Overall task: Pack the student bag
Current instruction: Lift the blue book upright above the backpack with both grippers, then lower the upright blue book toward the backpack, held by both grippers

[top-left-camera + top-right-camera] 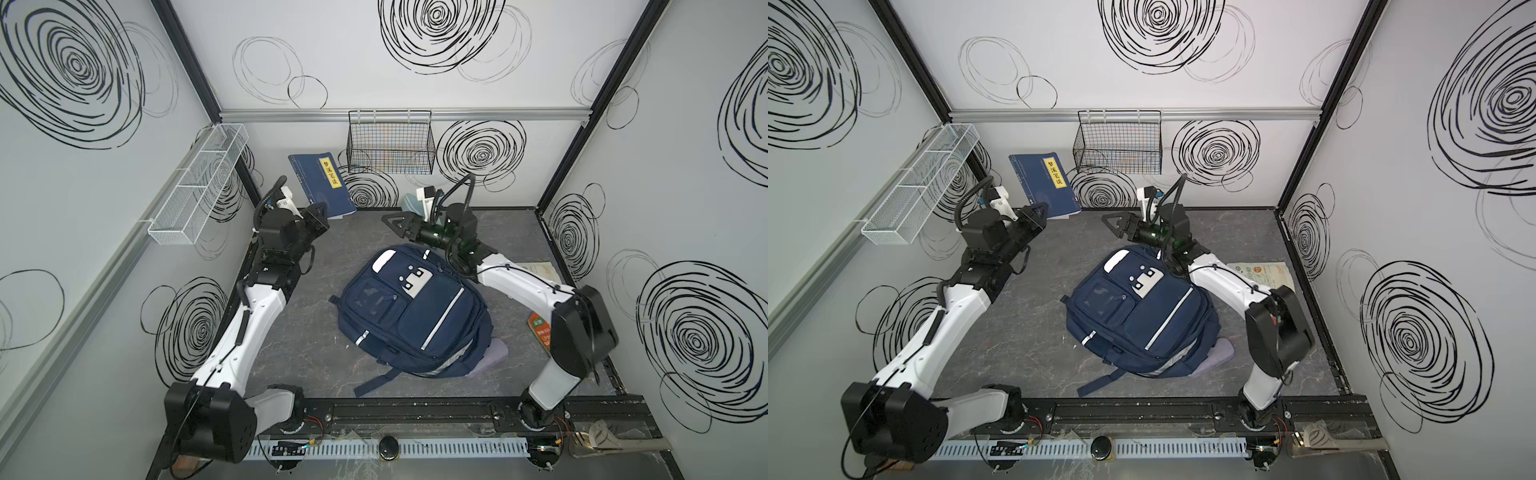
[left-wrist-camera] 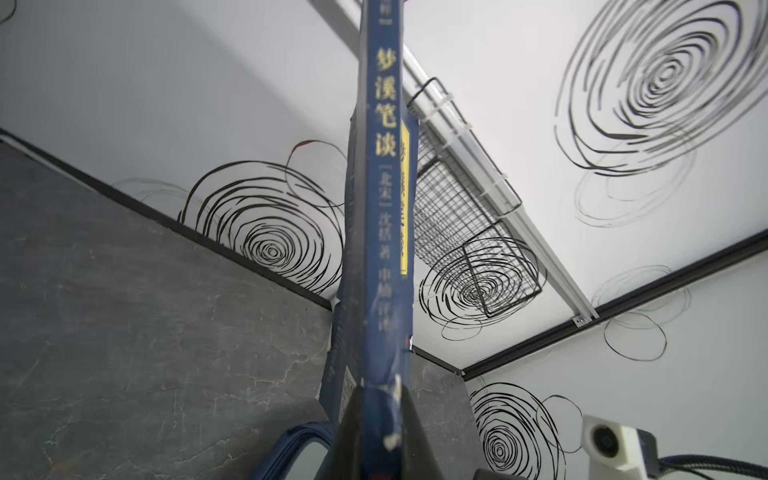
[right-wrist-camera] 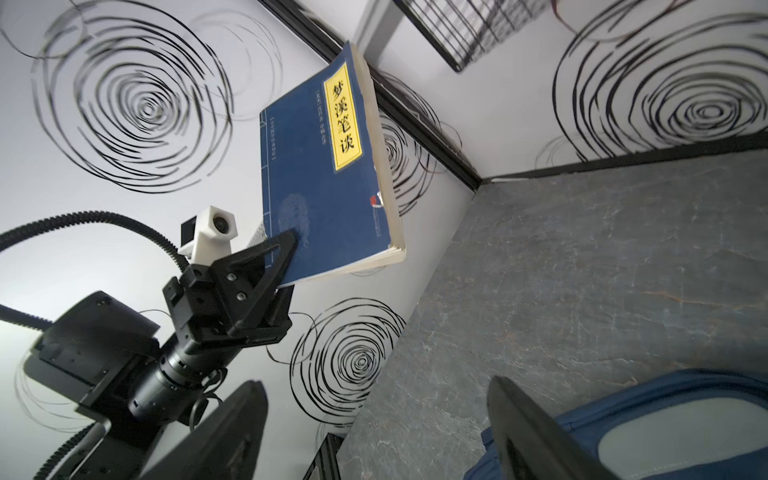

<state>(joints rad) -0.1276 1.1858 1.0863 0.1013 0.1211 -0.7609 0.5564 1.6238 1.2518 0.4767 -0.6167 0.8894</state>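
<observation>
Because the blue book (image 1: pixel 322 180) is pinched only at its lower corner, the left tool (image 1: pixel 319 212) holds it on edge, clear of the counter (image 1: pixel 324 266), probably so it can slide edgewise into an opening. Its jaws are clamped tight on the cover. The right tool (image 1: pixel 390 220) stands wide open and empty, seemingly free to spread the mouth of the student bag (image 1: pixel 415 316). The bag lies front-up on the counter just on the near side of and below that tool, well apart from the left one.
</observation>
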